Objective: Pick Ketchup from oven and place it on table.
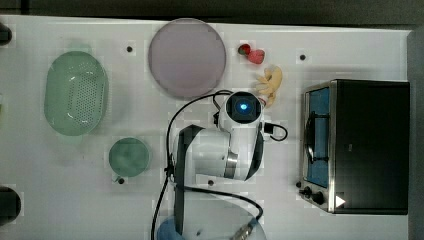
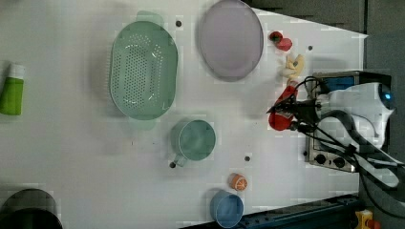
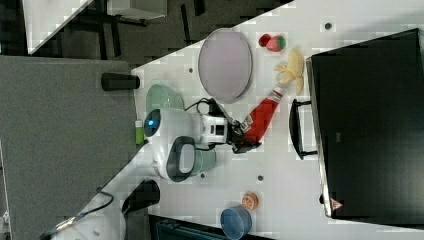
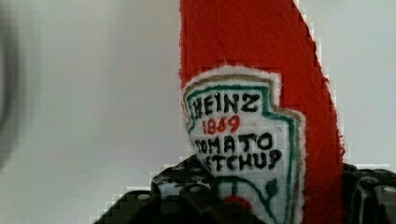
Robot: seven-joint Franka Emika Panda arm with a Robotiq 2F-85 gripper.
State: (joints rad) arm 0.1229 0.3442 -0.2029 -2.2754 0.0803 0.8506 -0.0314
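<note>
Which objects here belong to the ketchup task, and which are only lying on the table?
For the job:
- ketchup
- gripper
- oven
- table

Lying about:
- purple plate
- green colander
- green cup
- strawberry
- banana
- blue bowl
- orange

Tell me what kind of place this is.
Probably a robot lab's mock kitchen: a white tabletop with dark round holes, a black toaster oven with a steel front, and toy food like a red fabric ketchup bottle.
</note>
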